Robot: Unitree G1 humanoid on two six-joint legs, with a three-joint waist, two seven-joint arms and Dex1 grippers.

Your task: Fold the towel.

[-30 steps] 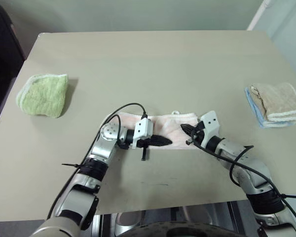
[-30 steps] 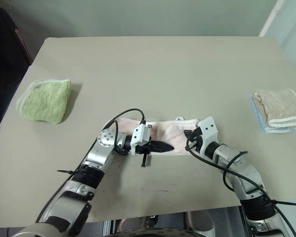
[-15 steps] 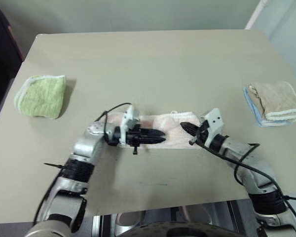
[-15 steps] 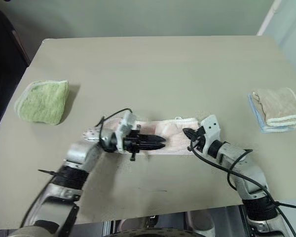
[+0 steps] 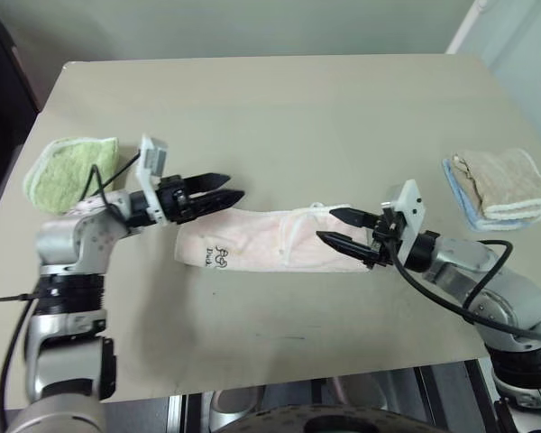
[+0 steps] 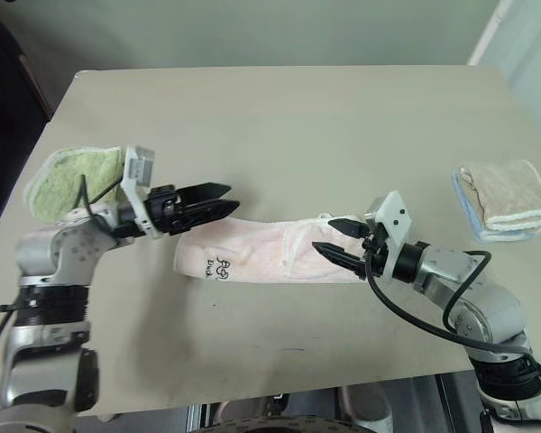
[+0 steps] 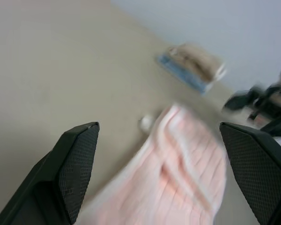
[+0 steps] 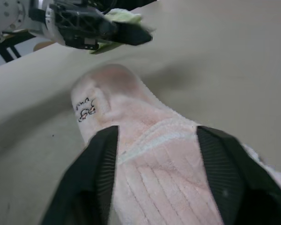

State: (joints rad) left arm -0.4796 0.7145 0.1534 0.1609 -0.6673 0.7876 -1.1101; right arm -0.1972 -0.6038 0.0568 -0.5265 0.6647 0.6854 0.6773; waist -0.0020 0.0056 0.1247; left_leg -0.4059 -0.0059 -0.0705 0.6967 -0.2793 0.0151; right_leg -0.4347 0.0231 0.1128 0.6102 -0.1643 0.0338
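- Left gripper (image 5: 224,187) hangs above the table (image 5: 279,108), its two black fingers parted and nothing between them; it points across toward the right arm.
- Just beyond and below its tips lies the left end of the towel (image 5: 261,242), not touching the fingers.
- Right gripper (image 5: 340,226) is also spread, one finger over the towel's right end and the other at its far edge; it grips nothing, and whether a tip brushes the cloth cannot be told.
- Between the two grippers the pale pink towel lies on the table as a long, narrow folded band, slightly slanted, with the right end nearer the front edge.
- A small dark mark (image 5: 218,257) shows close to its left end, and a whitish hem runs across it near the right end.
- A small loop tab (image 5: 316,206) sticks out from the far edge by the right end.
- Well off to the left, a folded green towel (image 5: 65,171) rests near the table's edge.
- Far to the right sits a stack of beige and light-blue towels (image 5: 503,187).
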